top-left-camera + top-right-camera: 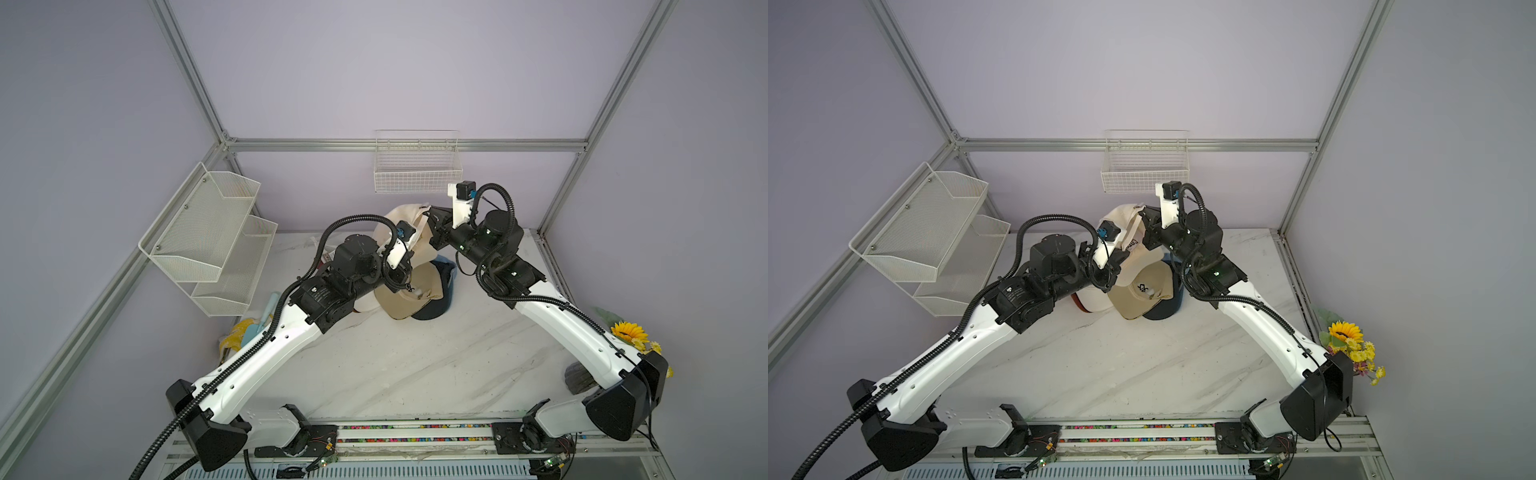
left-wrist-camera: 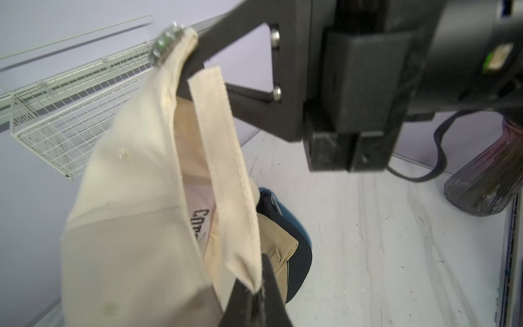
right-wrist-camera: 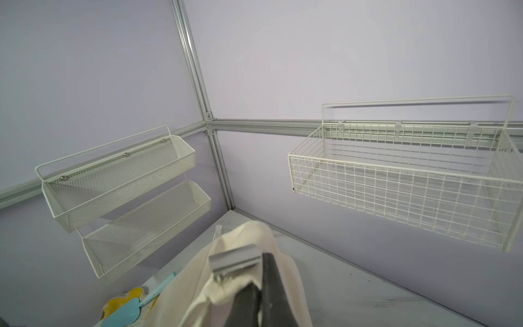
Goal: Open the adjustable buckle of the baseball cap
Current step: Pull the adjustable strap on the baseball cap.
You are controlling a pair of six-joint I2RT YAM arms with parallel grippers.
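Below the wire basket [image 1: 417, 180], the cream baseball cap [image 1: 405, 214] is held aloft: its strap [image 2: 223, 158] end is clenched in the left hand [image 2: 256, 297], its buckle [image 3: 235, 259] edge in the right hand [image 2: 189, 63]

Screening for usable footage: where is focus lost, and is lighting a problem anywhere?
Left wrist view: cream cap and its buckle sit close, blurred. Right wrist view: foreground buckle soft, wire basket crisp. Both top views: even light, no glare, only faint shadows.
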